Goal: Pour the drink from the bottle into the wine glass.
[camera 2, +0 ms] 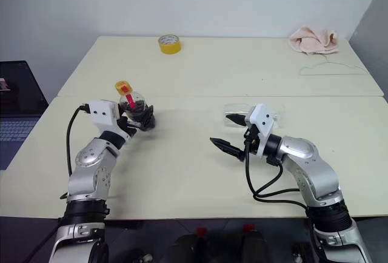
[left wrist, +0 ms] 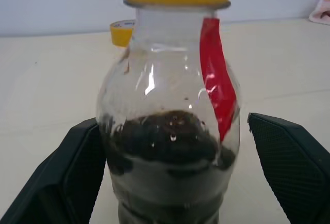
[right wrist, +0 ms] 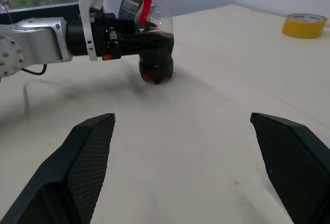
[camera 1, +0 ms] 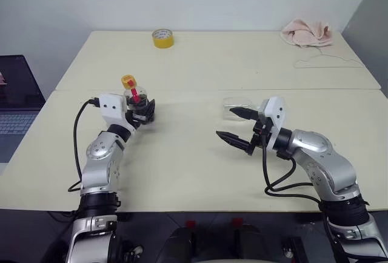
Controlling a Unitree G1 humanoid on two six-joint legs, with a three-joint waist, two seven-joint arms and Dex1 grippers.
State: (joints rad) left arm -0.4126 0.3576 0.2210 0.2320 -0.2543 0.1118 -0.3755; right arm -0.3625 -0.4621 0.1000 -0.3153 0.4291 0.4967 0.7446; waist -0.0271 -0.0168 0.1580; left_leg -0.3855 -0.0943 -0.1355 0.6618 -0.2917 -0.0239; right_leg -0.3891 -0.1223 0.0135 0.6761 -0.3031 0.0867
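Pouring has yet to begin: your left end effector [camera 1: 140, 109] brackets the capped bottle [camera 1: 136, 99] on the tabletop [camera 1: 194, 160], fingers apart, not yet clamped. Your right end effector [camera 1: 237, 127] hangs spread and empty beside the wine glass [camera 1: 238, 106], which appears to lie on its side; the drink [left wrist: 167, 141] sits low in the bottle.

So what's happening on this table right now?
The robot's left pincer is open, its fingers on either side of the bottle, which stands upright on the table with its yellow cap on and dark drink in its lower part. The right pincer is open in mid-air, holding nothing. A clear glass thing, probably the wine glass, shows just behind it. Nothing has been poured yet.
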